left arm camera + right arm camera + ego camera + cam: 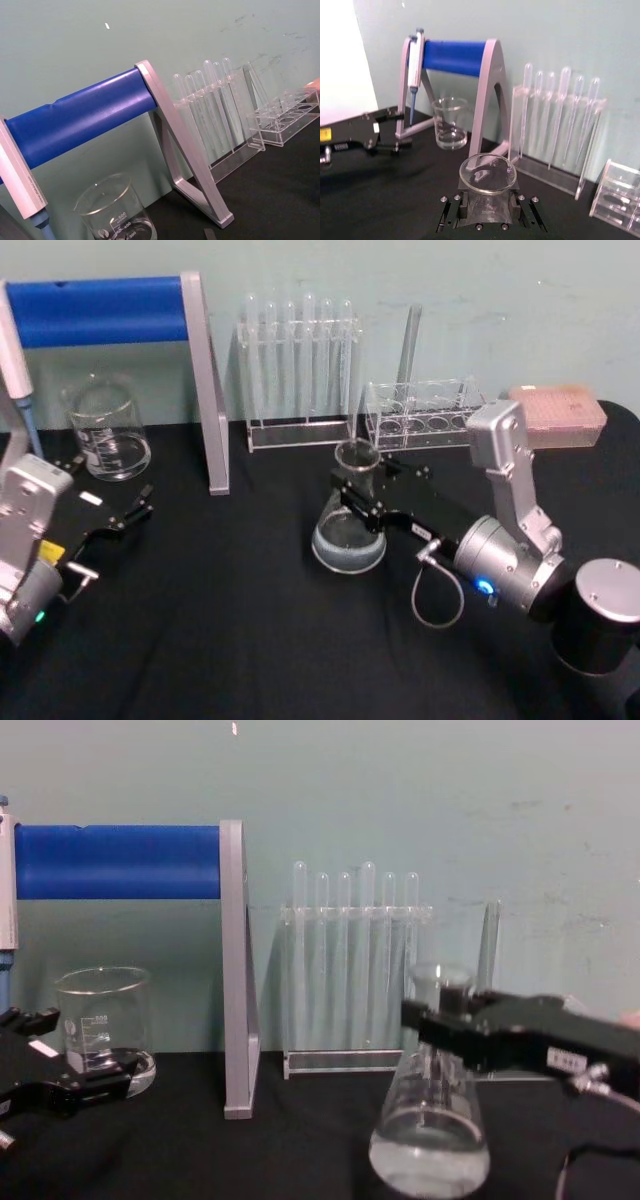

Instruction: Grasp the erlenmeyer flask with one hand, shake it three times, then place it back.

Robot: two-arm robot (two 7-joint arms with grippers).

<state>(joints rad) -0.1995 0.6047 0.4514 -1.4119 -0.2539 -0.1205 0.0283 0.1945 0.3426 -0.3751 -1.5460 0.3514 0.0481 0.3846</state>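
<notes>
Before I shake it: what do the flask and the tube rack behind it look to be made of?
The flask is likely clear glass, smooth and glossy; the liquid in its base shows through the wall and the rim glints. The tube rack is probably clear acrylic: flat see-through sheets with bright edges. The right end effector grips the flask's neck.

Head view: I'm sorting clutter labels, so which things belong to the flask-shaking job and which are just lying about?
Job: erlenmeyer flask; right claw, shut on its neck.
Lying about: beaker; test tube rack; pipette stand; left claw, open, idle.
</notes>
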